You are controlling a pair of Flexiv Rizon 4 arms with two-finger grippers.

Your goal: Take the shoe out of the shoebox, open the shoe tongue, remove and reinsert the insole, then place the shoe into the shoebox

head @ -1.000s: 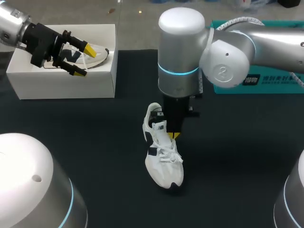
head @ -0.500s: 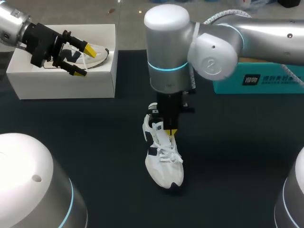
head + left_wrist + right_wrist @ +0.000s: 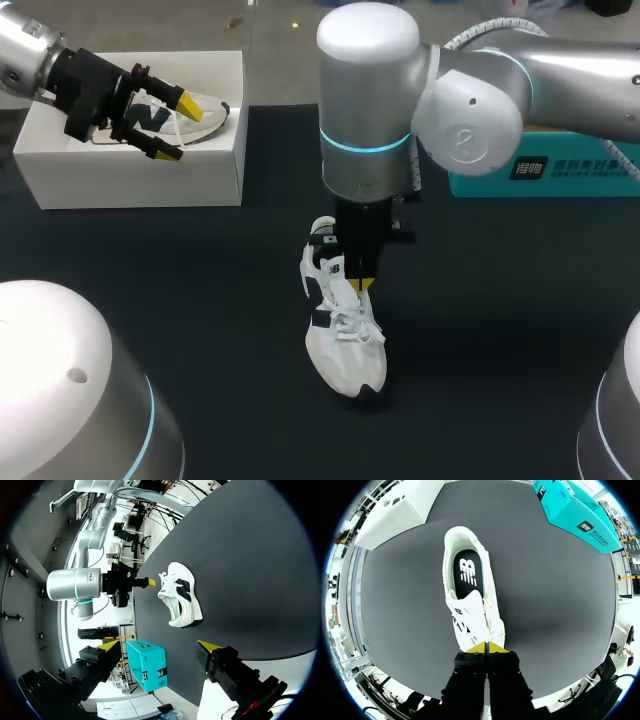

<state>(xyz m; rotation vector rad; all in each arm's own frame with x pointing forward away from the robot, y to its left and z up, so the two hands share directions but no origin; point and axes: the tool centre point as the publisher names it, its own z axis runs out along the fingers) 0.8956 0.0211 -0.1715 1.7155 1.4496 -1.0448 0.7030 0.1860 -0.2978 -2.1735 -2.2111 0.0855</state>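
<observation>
The dark table (image 3: 520, 330) takes up most of the scene, with a white shoebox (image 3: 130, 175) on its far left. The left gripper (image 3: 178, 128) hangs over that box, fingers well apart and holding nothing. The shoe (image 3: 345, 345) stands on its sole mid-table, out of the box, with its insole (image 3: 466, 572) in place. The right gripper (image 3: 487, 647) points down at the laces with its yellow tips together; I cannot tell whether they pinch anything. The shoe looks light and soft-sided, and the floppy tongue (image 3: 466, 611) seems best pinched at its free edge. From overhead, the arm hides the contact.
</observation>
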